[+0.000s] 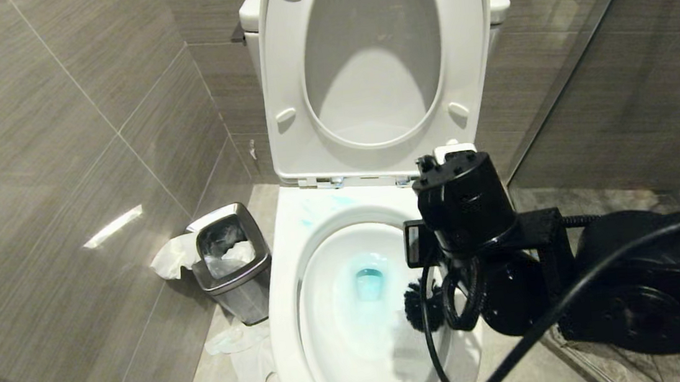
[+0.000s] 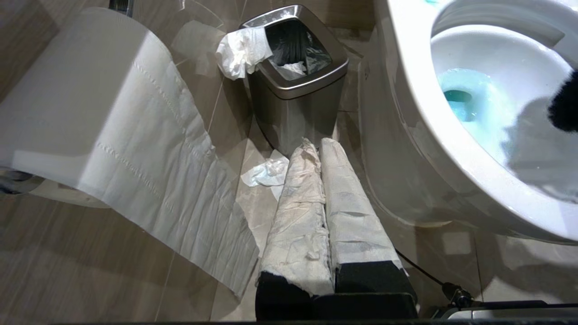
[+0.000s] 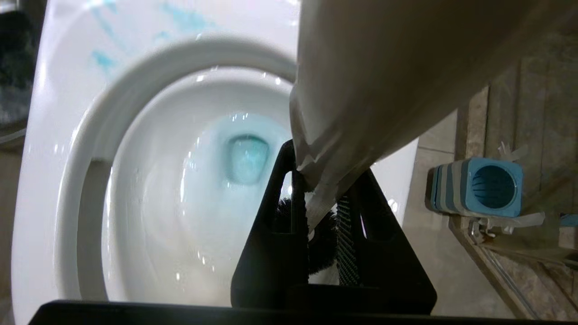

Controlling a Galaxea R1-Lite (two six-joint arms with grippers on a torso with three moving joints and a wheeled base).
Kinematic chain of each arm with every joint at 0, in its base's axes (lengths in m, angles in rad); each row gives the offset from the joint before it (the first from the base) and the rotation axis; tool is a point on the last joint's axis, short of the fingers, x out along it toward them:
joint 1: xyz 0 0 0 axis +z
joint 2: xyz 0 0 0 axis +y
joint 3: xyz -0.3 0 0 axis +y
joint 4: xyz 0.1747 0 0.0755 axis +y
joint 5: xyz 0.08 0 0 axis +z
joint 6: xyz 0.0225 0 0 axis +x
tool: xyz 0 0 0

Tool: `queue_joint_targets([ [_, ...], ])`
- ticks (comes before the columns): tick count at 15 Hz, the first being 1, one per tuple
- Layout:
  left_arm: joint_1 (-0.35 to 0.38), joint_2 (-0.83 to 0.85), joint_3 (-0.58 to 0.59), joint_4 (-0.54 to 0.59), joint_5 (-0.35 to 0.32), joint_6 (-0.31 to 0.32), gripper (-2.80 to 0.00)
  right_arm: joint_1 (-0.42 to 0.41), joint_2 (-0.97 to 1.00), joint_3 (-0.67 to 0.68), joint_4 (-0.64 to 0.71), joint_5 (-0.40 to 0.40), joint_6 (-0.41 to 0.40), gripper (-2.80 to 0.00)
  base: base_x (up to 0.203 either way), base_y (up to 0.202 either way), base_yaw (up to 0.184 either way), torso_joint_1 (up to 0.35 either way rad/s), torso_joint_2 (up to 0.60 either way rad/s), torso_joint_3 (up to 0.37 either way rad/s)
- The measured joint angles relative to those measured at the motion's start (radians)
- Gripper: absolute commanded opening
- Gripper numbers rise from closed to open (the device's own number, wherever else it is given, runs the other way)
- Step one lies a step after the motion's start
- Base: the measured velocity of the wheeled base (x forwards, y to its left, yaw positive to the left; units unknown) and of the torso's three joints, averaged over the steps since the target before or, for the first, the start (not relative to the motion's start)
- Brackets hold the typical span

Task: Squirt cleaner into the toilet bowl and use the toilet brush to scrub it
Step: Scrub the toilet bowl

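Observation:
The toilet bowl is white, with seat and lid raised. The cleaner tints the water turquoise and streaks the back rim. My right gripper hangs over the bowl's right side, shut on the toilet brush's white handle. Its black bristle head sits inside the bowl near the right wall, below the fingers. My left gripper is parked low beside the bowl, its paper-wrapped fingers shut and empty. The left wrist view also catches the brush head.
A steel bin with crumpled tissue stands left of the toilet, and more tissue lies on the floor. A toilet paper roll hangs close to the left wrist. The blue-and-grey brush holder sits on the floor to the right, by a glass partition.

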Motion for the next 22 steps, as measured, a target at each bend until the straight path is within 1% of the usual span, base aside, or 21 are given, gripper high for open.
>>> queue_joint_targets([
  [2,0.000,0.000,0.000,0.000,0.000,0.000,-2.80,-0.042,0.051,-0.087,-0.003,0.000,-0.016,-2.80,0.000,0.000,0.000,0.000,0.00,0.000],
  [6,0.000,0.000,0.000,0.000,0.000,0.000,-2.80,-0.074,0.183,-0.279,-0.003,-0.004,-0.024,-2.80,0.000,0.000,0.000,0.000,0.00,0.000],
  [12,0.000,0.000,0.000,0.000,0.000,0.000,-2.80,-0.075,0.382,-0.545,0.003,-0.008,-0.056,-2.80,0.000,0.000,0.000,0.000,0.00,0.000],
  [14,0.000,0.000,0.000,0.000,0.000,0.000,-2.80,-0.050,0.434,-0.616,0.018,-0.009,-0.062,-2.80,0.000,0.000,0.000,0.000,0.00,0.000],
  [16,0.000,0.000,0.000,0.000,0.000,0.000,-2.80,0.001,0.464,-0.637,0.023,-0.011,-0.060,-2.80,0.000,0.000,0.000,0.000,0.00,0.000],
  [18,0.000,0.000,0.000,0.000,0.000,0.001,-2.80,0.050,0.479,-0.620,0.025,-0.022,-0.057,-2.80,0.000,0.000,0.000,0.000,0.00,0.000],
  [20,0.000,0.000,0.000,0.000,0.000,0.000,-2.80,0.090,0.474,-0.580,0.024,-0.023,-0.057,-2.80,0.000,0.000,0.000,0.000,0.00,0.000],
  [22,0.000,0.000,0.000,0.000,-0.001,0.000,-2.80,0.118,0.448,-0.508,0.022,-0.024,-0.054,-2.80,0.000,0.000,0.000,0.000,0.00,0.000],
])
